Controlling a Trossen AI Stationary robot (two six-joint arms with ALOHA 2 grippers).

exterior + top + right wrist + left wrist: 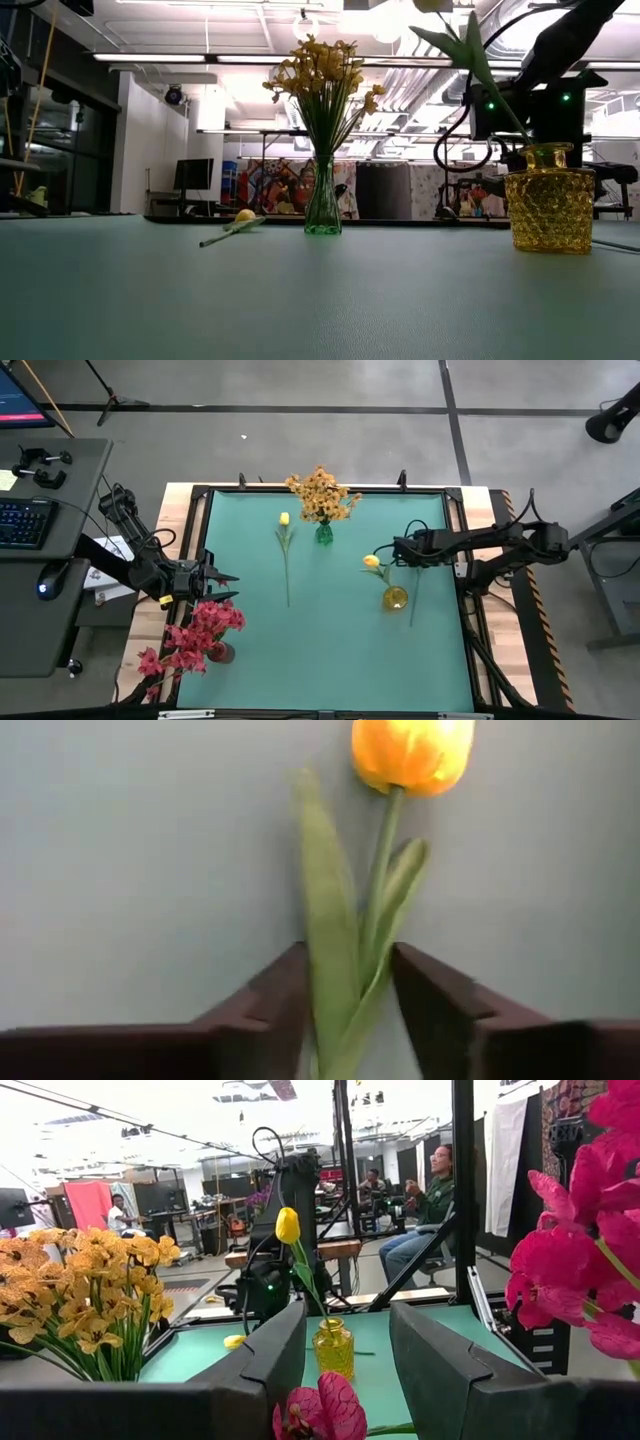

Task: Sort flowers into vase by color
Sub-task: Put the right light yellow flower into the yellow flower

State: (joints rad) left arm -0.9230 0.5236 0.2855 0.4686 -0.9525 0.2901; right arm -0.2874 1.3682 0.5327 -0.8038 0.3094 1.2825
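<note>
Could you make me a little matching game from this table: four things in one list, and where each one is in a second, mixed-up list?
Things:
1. orange-yellow sprays
2. red-pink blooms
3. yellow tulip
4. second yellow tulip

Places:
A. lying flat on the green table top
B. standing in the green glass vase
C. between the right gripper's fingers, stem reaching past the yellow vase
D. in a vase by the left gripper

Pairs: 1-B, 2-D, 3-C, 4-A
</note>
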